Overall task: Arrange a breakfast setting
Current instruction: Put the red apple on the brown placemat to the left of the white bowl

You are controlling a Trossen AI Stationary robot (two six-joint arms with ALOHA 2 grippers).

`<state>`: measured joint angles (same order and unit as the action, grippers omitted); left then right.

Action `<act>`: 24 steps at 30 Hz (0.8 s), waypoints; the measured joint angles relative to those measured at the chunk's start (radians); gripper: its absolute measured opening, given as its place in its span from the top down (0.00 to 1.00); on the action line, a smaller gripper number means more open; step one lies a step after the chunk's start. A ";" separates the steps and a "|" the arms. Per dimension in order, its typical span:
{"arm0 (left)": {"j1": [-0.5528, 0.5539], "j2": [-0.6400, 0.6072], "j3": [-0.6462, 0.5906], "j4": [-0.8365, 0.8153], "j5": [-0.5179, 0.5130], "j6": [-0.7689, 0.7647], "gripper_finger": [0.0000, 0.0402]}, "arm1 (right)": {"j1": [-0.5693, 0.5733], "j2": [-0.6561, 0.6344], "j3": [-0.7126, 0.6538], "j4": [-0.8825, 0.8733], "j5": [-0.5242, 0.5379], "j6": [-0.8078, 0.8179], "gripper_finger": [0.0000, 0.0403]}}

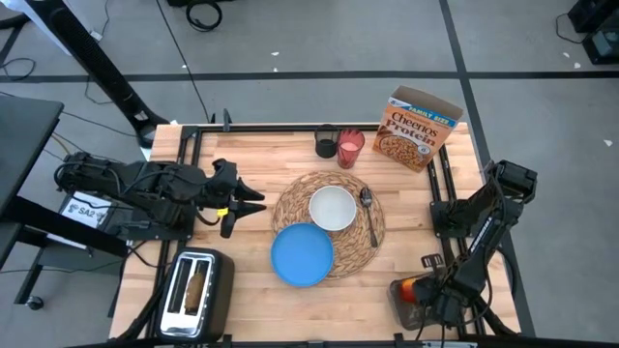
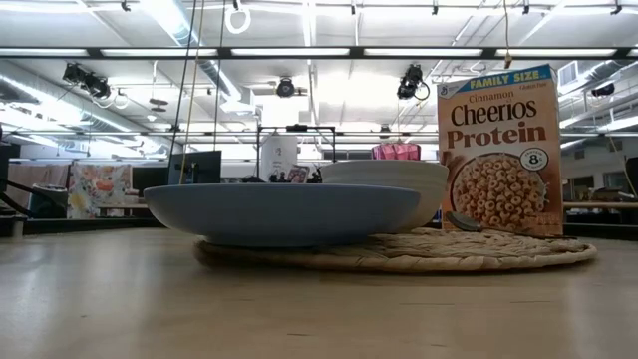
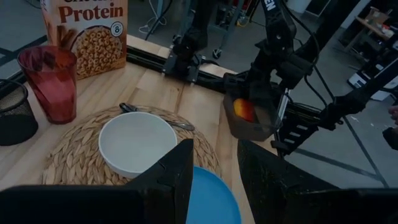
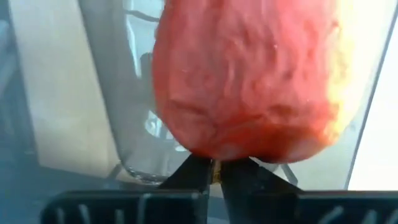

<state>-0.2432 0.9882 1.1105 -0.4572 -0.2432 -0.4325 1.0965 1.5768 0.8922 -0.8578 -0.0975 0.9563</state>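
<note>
The red-yellow apple [image 4: 249,74] sits in a clear bin [image 3: 252,124] at the table's near right corner, and my right gripper [image 4: 214,175] points down into the bin, shut at the apple's edge. The round straw placemat [image 1: 363,242] carries the white bowl [image 1: 333,208] and the metal spoon [image 1: 368,215]. The blue plate [image 1: 302,254] lies half on its near left rim. The red cup [image 1: 350,148] and the Cheerios box [image 1: 418,128] stand at the far edge. My left gripper [image 1: 253,203] hovers open, left of the placemat. My right gripper comes from above, pointing down. Its two fingertips [image 4: 193,177] meet on a small brownish bit at the apple's edge [image 4: 214,163], pinched only at the tips. The apple fills the wrist view beyond the tips; whether it is lifted off the bin's floor does not show.
A silver toaster [image 1: 174,290] with a toast slice [image 1: 196,288] in one slot stands at the near left. A small black holder cup [image 1: 326,142] stands beside the red cup. Bare wood lies between the placemat and the bin.
</note>
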 joint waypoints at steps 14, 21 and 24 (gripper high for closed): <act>-0.001 -0.003 0.000 0.071 -0.008 0.133 0.67 | -0.131 -0.026 0.287 -0.207 -0.255 0.042 0.96; -0.001 -0.022 0.000 0.043 -0.009 0.156 0.67 | -0.282 -0.043 0.564 -0.310 -0.302 0.121 0.96; -0.001 -0.061 0.001 -0.012 -0.023 0.150 0.67 | -0.369 -0.044 0.672 -0.335 -0.223 0.123 0.96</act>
<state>-0.2440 0.9269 1.1114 -0.4690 -0.2663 -0.2820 0.7275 1.5331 1.5647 -1.1930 -0.3209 1.0790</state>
